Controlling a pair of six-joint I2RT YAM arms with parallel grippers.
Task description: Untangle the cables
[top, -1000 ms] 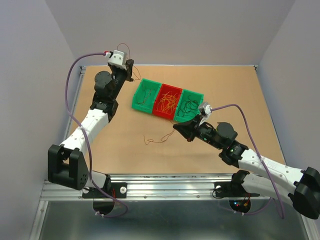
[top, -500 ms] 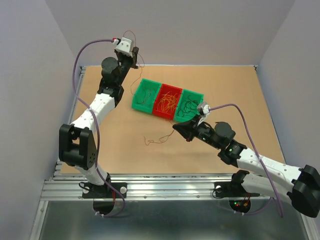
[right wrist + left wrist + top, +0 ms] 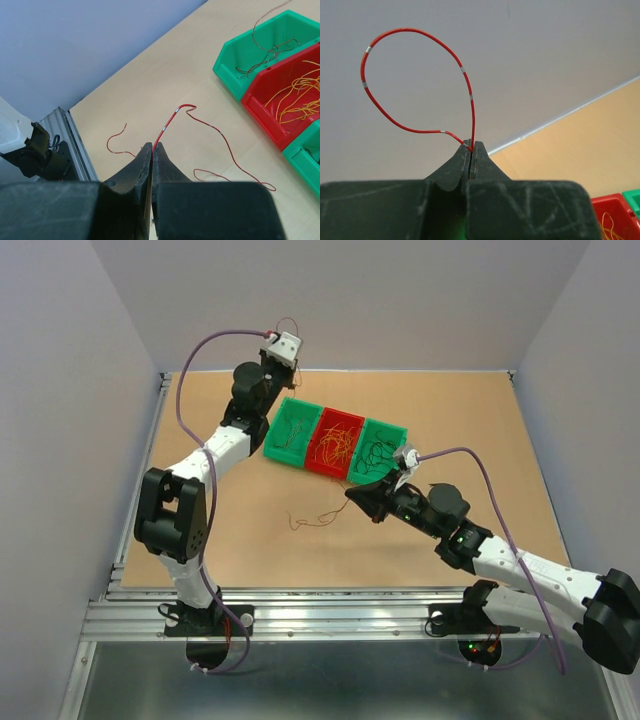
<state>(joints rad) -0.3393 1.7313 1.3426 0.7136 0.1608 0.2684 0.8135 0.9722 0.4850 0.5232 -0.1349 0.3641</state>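
Plain grey walls close in a tan wooden desk (image 3: 250, 550) on three sides, and a metal rail (image 3: 330, 602) runs along its 6 o'clock edge. Toward 12 o'clock of the desk's middle, three small bins stand touching in a slanted row: a green bin (image 3: 303, 402), a red bin (image 3: 345, 414) and a second green bin (image 3: 388, 424). They look meant for sorting by colour, since yellow wires (image 3: 295, 95) lie in the red one and dark wires (image 3: 270, 47) in the green one beside it. The left end effector (image 3: 471, 147) is lifted off the desk at about 11 o'clock, just past the first green bin. It is closed tight on a red wire (image 3: 462, 69), which curls up in a free loop against the wall. Held high like that, it is probably being carried clear of everything else on its way to a bin (which bin cannot be told). The right end effector (image 3: 152, 147) hovers well above the desk's middle, at 6 o'clock of the bin row, and is likewise clamped shut on a red strand (image 3: 172, 116). That strand trails in loose bends across the bare wood toward 7 o'clock. Pinning one end would let the strand be drawn out straight without snagging.
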